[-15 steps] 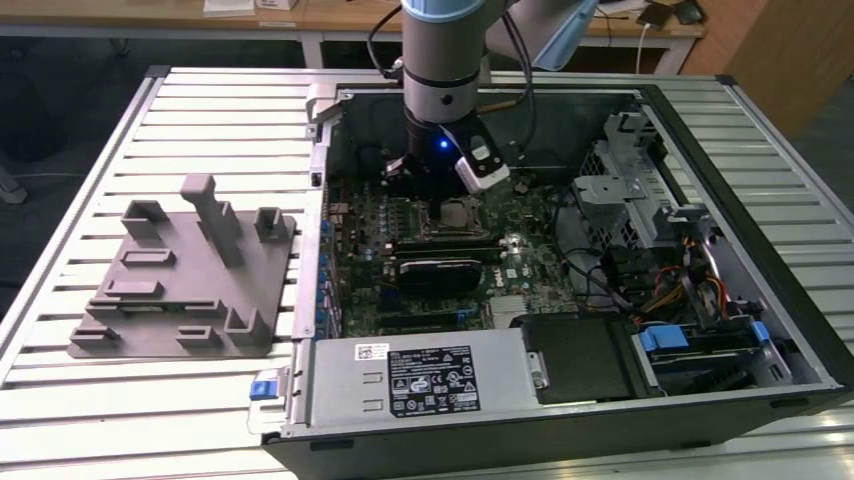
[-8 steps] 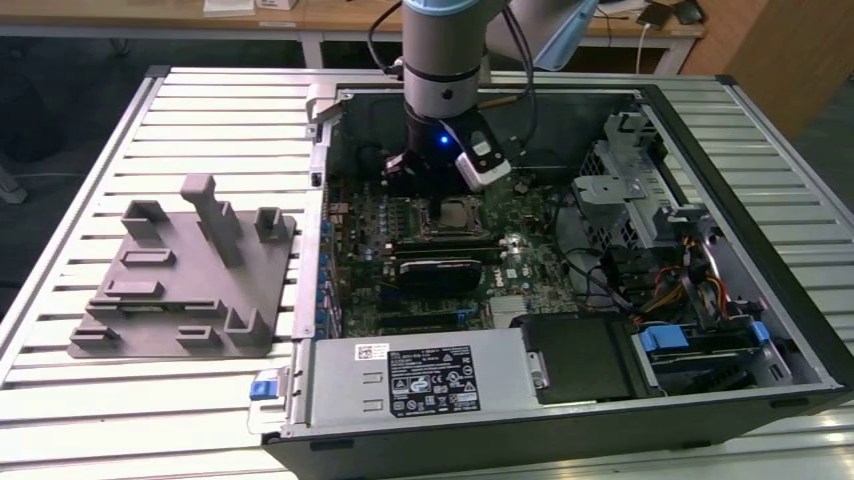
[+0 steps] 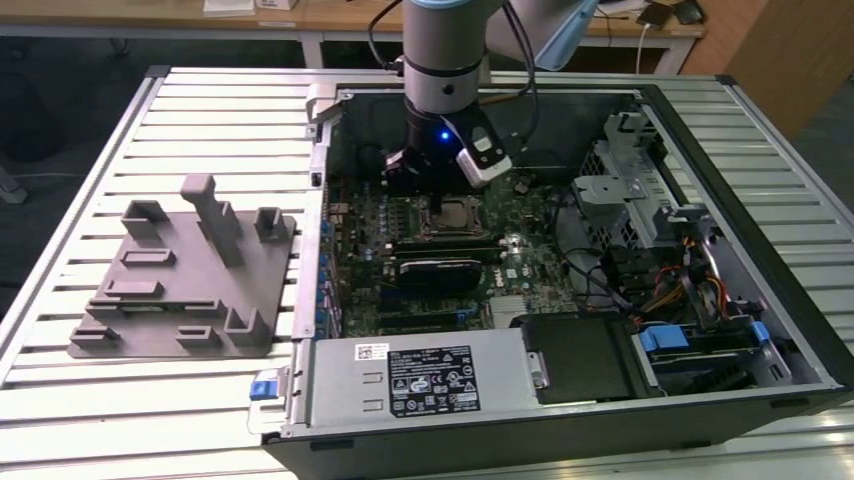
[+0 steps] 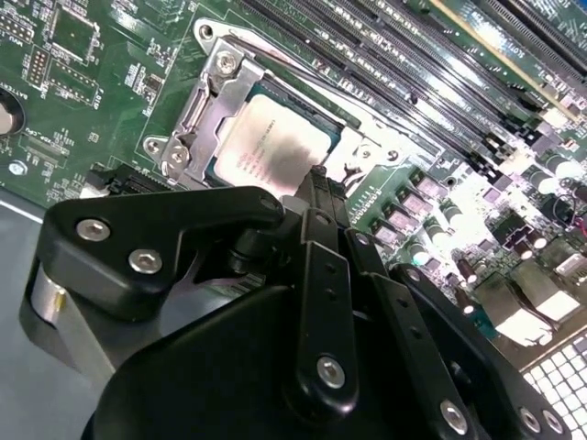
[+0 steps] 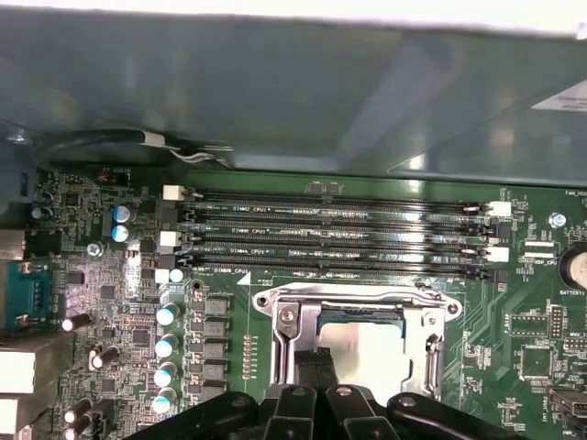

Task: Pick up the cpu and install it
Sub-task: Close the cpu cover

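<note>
The cpu (image 4: 275, 147) lies flat in the motherboard socket (image 4: 206, 115), its silver top bare and level inside the metal frame; it also shows in the first wrist view (image 5: 371, 344) and in the exterior view (image 3: 457, 212). The pincer (image 4: 321, 188) hangs just above the chip's near edge, and its black fingers (image 4: 316, 197) appear drawn together with nothing between them, though whether they touch the chip cannot be told. In the first wrist view the pincer (image 5: 315, 362) stands over the socket (image 5: 362, 316), with four long memory slots (image 5: 330, 234) running just beyond the frame. The motherboard (image 3: 441, 260) sits inside an open computer case (image 3: 747, 310) that lies on its side on the slatted bench (image 3: 214, 110), toward the bench's edge at the exterior view's right. A grey fixture plate (image 3: 187, 275) with upright posts rests beside the case, near the opposite edge.
</note>
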